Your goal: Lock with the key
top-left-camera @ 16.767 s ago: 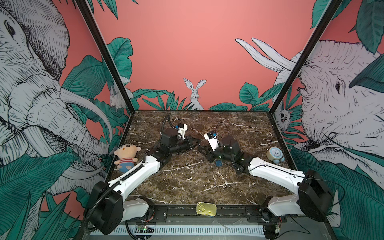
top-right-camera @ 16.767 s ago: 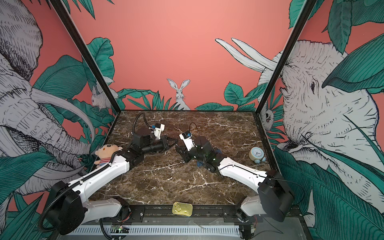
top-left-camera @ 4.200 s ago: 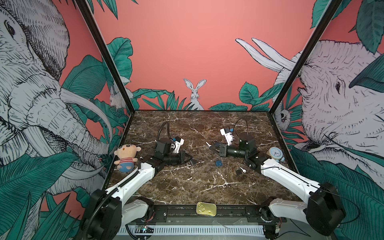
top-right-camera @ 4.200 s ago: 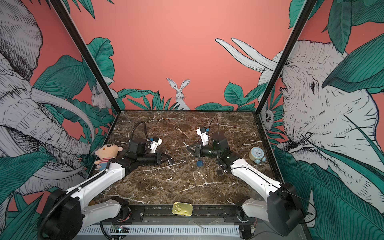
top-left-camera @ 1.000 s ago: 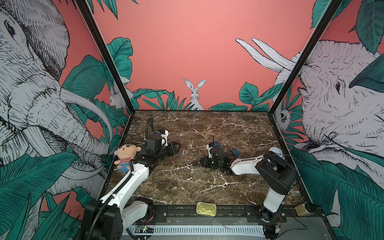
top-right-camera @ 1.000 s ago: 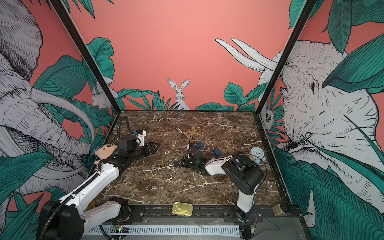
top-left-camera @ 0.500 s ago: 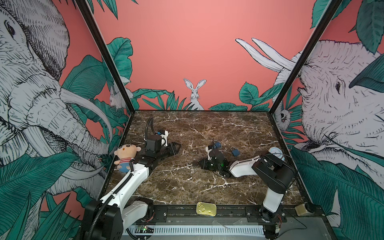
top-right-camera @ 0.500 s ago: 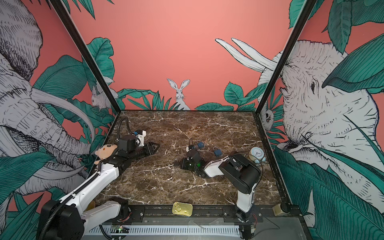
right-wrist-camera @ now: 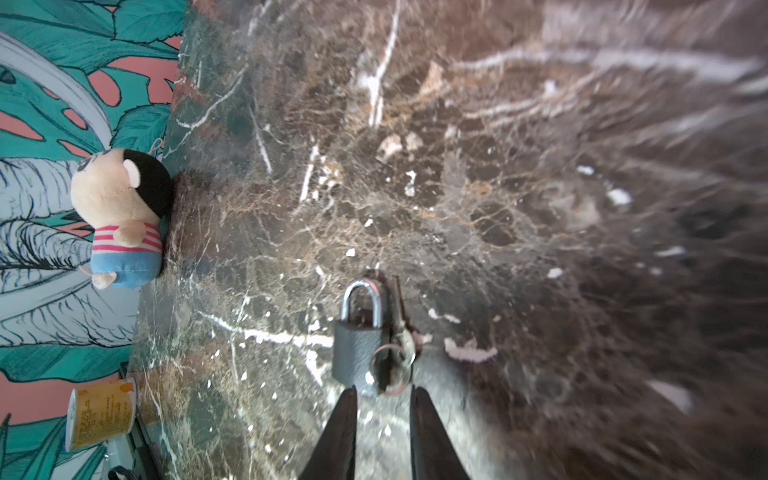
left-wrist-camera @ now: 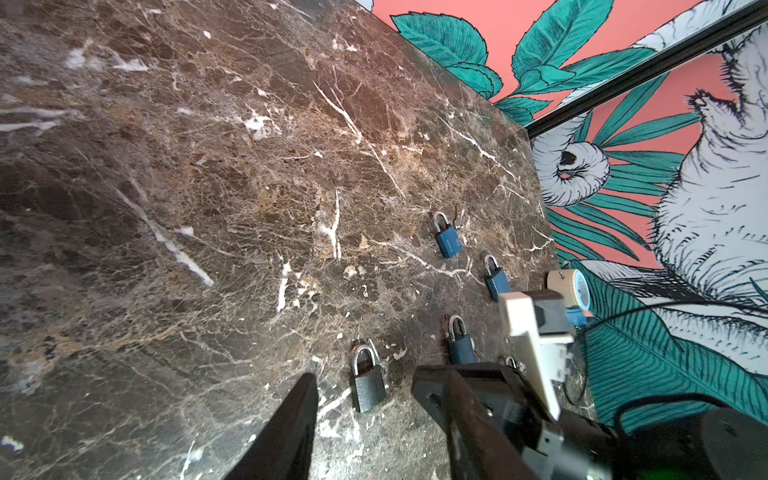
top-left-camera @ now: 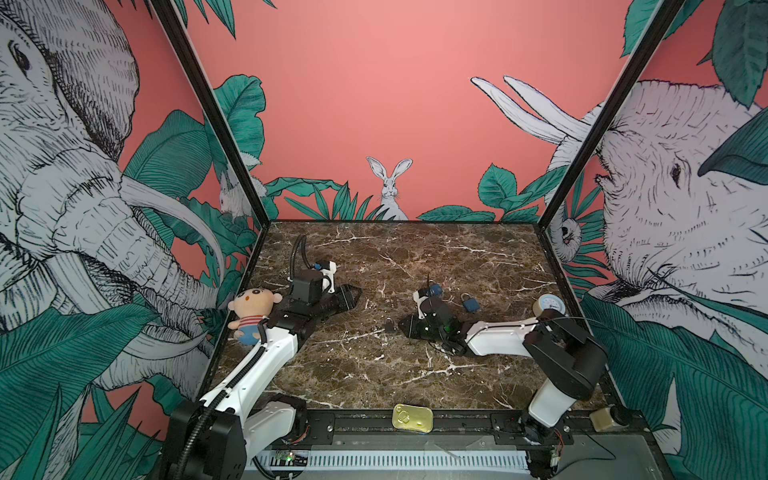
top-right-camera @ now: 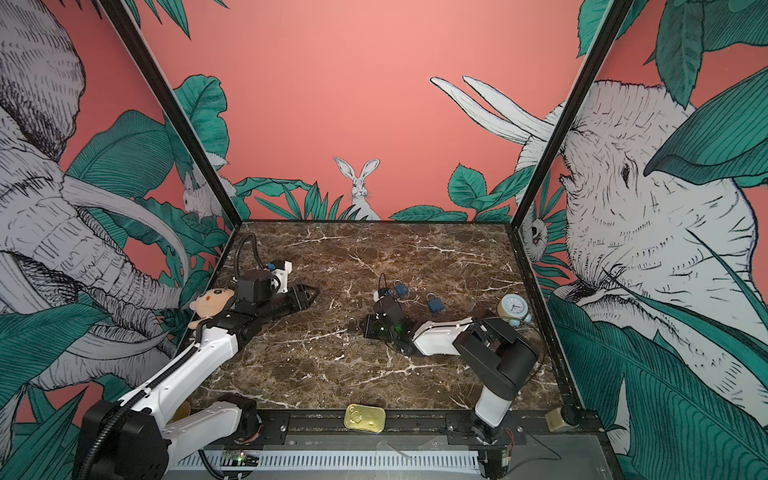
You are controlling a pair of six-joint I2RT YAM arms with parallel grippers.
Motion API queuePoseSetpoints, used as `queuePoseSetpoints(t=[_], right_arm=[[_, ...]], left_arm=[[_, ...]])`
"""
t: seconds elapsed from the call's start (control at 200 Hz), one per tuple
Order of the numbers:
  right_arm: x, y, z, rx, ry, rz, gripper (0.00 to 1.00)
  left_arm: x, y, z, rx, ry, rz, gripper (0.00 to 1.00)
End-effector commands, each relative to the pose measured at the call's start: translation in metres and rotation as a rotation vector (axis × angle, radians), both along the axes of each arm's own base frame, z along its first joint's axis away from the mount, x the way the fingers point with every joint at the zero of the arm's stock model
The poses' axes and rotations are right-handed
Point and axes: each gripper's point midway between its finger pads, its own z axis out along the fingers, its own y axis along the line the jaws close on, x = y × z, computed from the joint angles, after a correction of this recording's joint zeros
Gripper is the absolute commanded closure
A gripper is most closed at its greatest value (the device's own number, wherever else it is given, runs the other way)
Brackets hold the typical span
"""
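A dark grey padlock (right-wrist-camera: 357,353) lies flat on the marble table (top-left-camera: 374,374), its shackle pushed down into its body. The key on its ring (right-wrist-camera: 391,362) rests against the padlock's lower corner. Whether the key sits in the keyhole I cannot tell. My right gripper (right-wrist-camera: 384,392) stands just short of the ring, open by a narrow gap with nothing between its fingers. In both top views this gripper (top-left-camera: 402,326) (top-right-camera: 366,326) lies low, right of the padlock (top-left-camera: 389,325). My left gripper (top-left-camera: 353,296) (left-wrist-camera: 378,378) hangs open and empty to the padlock's (left-wrist-camera: 368,384) left, well apart from it.
Blue padlocks (top-left-camera: 471,303) (top-left-camera: 434,289) lie behind the right arm. A plush doll (top-left-camera: 251,309) leans at the left wall. A small clock (top-left-camera: 548,305) stands at the right edge, and a flat gold tin (top-left-camera: 412,417) sits on the front rail.
The right gripper has come down toward the grey padlock. The left arm has moved aside and down.
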Motion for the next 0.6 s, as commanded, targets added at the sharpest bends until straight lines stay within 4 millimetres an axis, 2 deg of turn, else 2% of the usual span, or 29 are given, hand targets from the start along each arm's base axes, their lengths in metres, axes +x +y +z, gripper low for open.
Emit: queuePoseSetpoints(t=[0.0, 0.13, 0.23, 0.43, 0.53, 0.595], right_arm=[[0.004, -0.010, 0.033, -0.075, -0.106, 0.012, 0.76], [0.008, -0.029, 0.063, -0.180, -0.209, 0.016, 0.74], [0.014, -0.046, 0.085, -0.260, -0.292, 0.010, 0.69], [0.033, -0.085, 0.118, -0.331, -0.400, -0.035, 0.49], [0.047, -0.114, 0.127, -0.368, -0.440, -0.083, 0.38], [0.055, -0.135, 0.131, -0.410, -0.464, -0.108, 0.35]], left_arm=[[-0.005, 0.009, 0.009, 0.043, -0.043, 0.009, 0.49], [-0.008, 0.027, 0.014, 0.151, -0.084, 0.052, 0.48], [-0.008, 0.046, 0.020, 0.242, -0.117, 0.112, 0.45], [0.000, 0.073, 0.039, 0.362, -0.213, 0.225, 0.35], [0.008, 0.082, 0.047, 0.425, -0.286, 0.249, 0.31], [0.012, 0.090, 0.051, 0.474, -0.325, 0.283, 0.29]])
